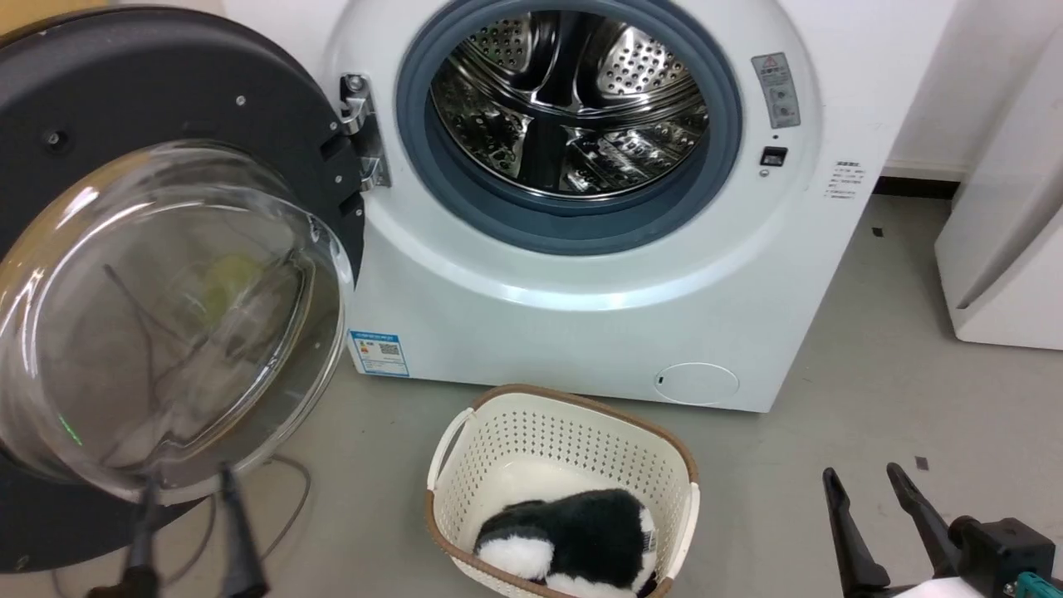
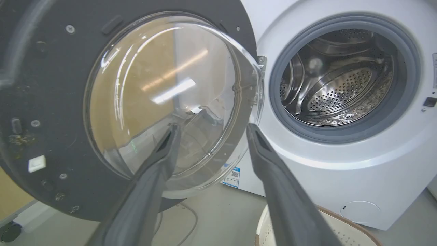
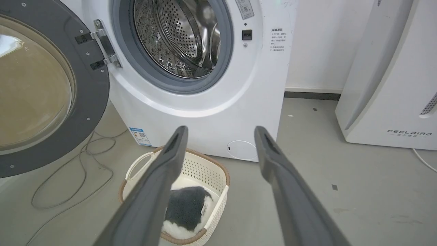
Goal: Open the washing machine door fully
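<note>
Head view: the washing machine stands with its porthole uncovered and the steel drum exposed. The washing machine door hangs on the hinge at the porthole's left, swung far out with its inner face and glass bowl turned toward the camera. The left gripper sits at the bowl's lower edge with its fingers apart and nothing between them. The right gripper is well apart at the lower right, also spread and empty. A basket holding a black-and-white plush toy stands on the floor before the machine. Left wrist view: both fingertips lie in front of the lower bulge of the glass; whether either touches it cannot be told. Right wrist view: the spread fingers point over the basket, and a loose cable lies on the floor under the door. Assessment: the door appears at full swing, with no push outstanding. Recommendation: if the door swings back, bear on the dark ring near the edge farthest from the hinge rather than on the curved glass, where a fingertip may slide. Follow the hinge arc slowly, stop at firm resistance, and keep the arm clear of the cable and basket.
</note>
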You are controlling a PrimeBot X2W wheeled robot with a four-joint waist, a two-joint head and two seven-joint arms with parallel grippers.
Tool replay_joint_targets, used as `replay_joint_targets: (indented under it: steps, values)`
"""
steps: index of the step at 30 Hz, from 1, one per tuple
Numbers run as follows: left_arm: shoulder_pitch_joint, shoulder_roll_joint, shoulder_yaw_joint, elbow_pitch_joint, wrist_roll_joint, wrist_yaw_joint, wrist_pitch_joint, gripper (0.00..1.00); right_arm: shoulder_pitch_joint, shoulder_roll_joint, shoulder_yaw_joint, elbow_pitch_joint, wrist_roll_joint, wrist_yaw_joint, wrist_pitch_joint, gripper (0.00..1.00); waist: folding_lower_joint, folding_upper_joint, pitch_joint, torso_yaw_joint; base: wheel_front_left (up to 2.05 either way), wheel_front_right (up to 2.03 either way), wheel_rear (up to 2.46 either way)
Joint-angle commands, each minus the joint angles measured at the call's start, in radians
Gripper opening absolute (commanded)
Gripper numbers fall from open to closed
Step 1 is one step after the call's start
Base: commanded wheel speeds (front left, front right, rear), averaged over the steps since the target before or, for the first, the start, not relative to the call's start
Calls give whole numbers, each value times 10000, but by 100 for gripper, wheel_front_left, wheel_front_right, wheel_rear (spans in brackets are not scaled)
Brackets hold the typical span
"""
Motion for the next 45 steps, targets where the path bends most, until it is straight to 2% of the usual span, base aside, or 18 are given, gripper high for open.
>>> replay_joint_targets:
  steps: [1,8,12,18,29,30,45]
  values:
    - [-240,47,-270,-126,232,-104,86,100,81,40,45,-72,-61,52,-44,100,0,0,-22,-111,0,0,0]
    - [-1357,272,-1583,155,656,-874,1244,100,80,40,81,-320,-258,52,55,100,0,0,-129,-514,0,0,0]
    - [-1829,180,-2065,682,606,-1246,1692,100,85,40,127,-439,-333,52,153,100,0,0,-185,-722,0,0,0]
    - [-1973,-38,-2402,1492,404,-1480,1919,100,196,40,113,-530,-342,52,234,100,0,0,-237,-914,0,0,0]
    - [-2078,-243,-2440,2267,225,-1587,1411,100,206,40,173,-366,-367,52,242,100,0,0,-229,-994,0,0,0]
    - [-1925,-225,-2450,2263,232,-1571,1440,0,133,0,159,-385,-305,0,234,0,0,0,-228,-995,0,0,0]
    - [-1952,-472,-2090,2210,595,-1843,1569,0,-55,2,174,-251,-432,-10,200,0,0,0,-212,-1012,0,0,0]
